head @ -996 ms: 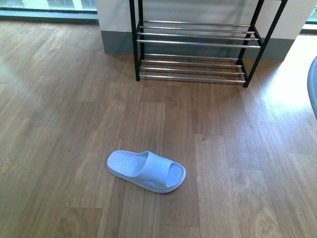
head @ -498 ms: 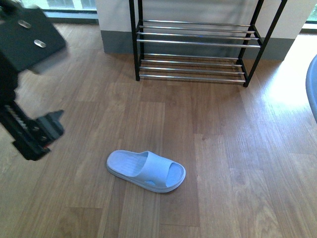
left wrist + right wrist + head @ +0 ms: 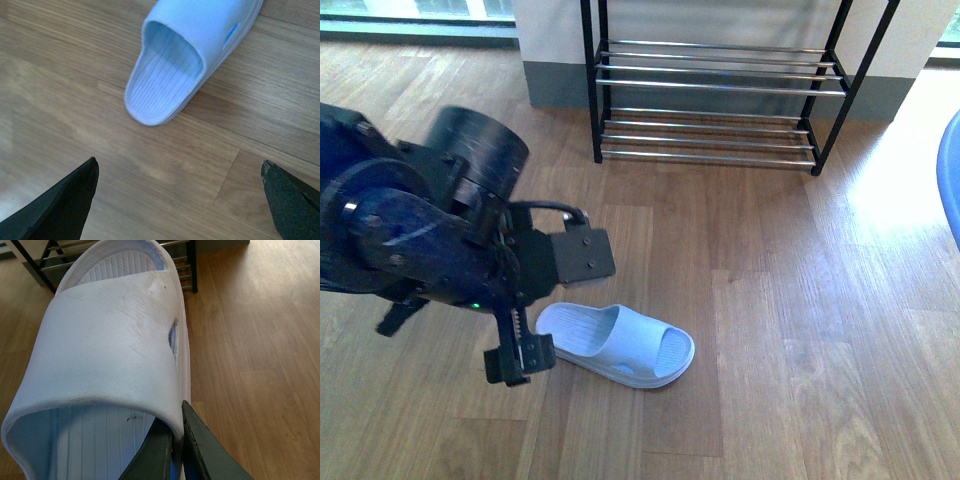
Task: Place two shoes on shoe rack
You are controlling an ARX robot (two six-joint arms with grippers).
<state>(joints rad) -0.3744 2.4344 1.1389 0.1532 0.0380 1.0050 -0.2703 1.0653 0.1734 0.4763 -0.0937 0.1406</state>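
Observation:
The shoes here are a pair of light blue slippers. One slipper lies flat on the wood floor, with its heel end facing my left gripper. My left gripper hovers just short of that heel, open, with bare floor between its fingers. My right gripper is shut on the strap edge of the other slipper, held off the floor. The shoe rack stands at the back against the wall, its chrome rods bare; black posts show on both sides beyond the held slipper.
Wood floor stretches between the lying slipper and the rack. A grey skirting and white wall stand behind the rack. A blue curved edge juts in at the right border.
My left arm has swung in from the left and come down beside the heel of the slipper on the floor. That slipper and the rack have not moved.

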